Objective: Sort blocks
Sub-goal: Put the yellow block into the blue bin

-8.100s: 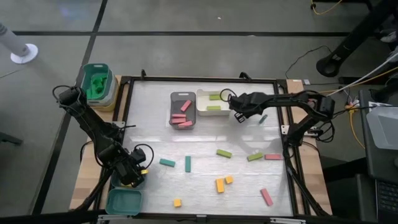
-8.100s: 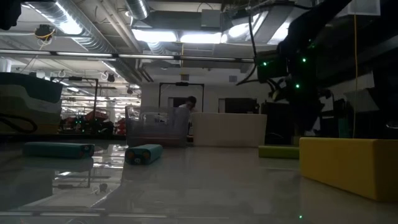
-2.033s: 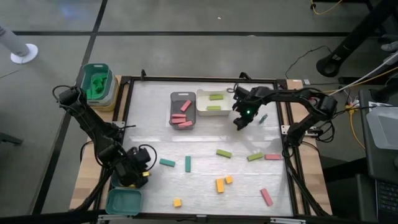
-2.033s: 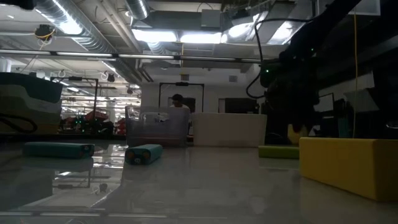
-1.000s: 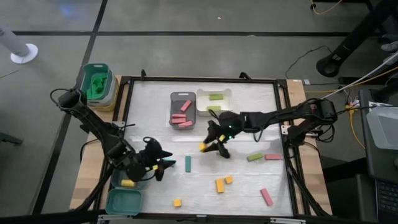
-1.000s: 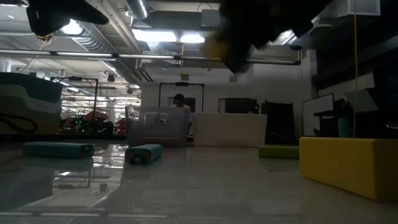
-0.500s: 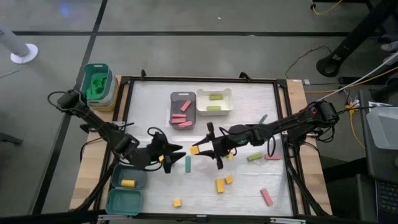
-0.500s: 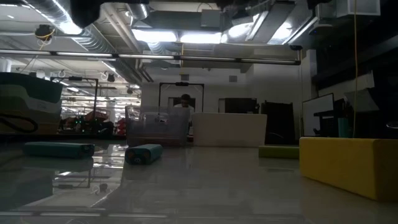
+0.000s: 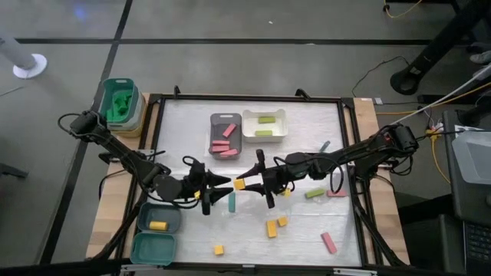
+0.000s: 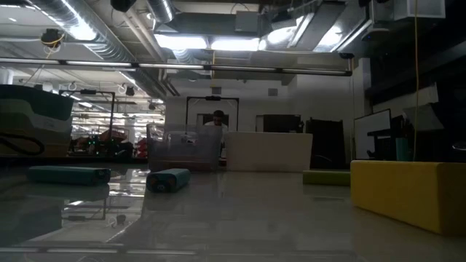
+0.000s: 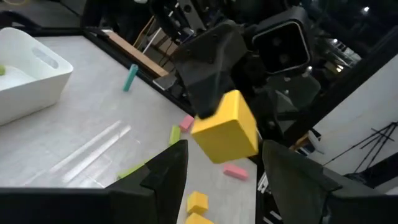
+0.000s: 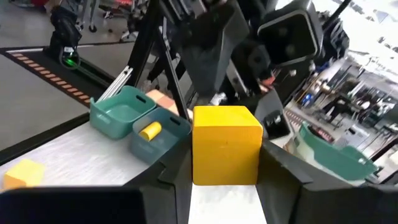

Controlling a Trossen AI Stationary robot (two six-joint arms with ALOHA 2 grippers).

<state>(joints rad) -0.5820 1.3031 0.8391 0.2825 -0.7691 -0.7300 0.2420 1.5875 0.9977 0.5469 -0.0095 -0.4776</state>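
A yellow cube [image 9: 240,184] hangs in the air over the middle of the table, held by my right gripper [image 9: 245,184], which reaches in from the right. My left gripper [image 9: 222,190] faces it from the left, open. In the left wrist view its fingers [image 11: 168,168] stand on either side of the cube [image 11: 227,127], just short of it; I cannot tell whether they touch. More blocks lie loose on the table: a teal bar [image 9: 231,202], a green bar [image 9: 314,193], pink bars [image 9: 336,193] and yellow blocks [image 9: 271,228]. Neither gripper shows in the low view. My right gripper pinches the yellow cube between its two fingers [image 12: 174,177], on two opposite side faces [image 12: 200,155]. The fingers come level from the table's right side. The cube is lifted clear of the table and sits upright in the hold.
A grey tray [image 9: 224,149] with pink blocks and a white tray [image 9: 265,116] with green bars stand at the far middle. Two teal trays [image 9: 170,227] sit at the near left, one holding a yellow block [image 9: 158,225]. A teal bin [image 9: 119,84] stands off the far left corner.
My left gripper has moved away from the teal trays, to the right and up, toward the middle of the table. My right gripper has picked up the yellow cube and carried it left and up, out of the low view. In the last half second both have barely moved.
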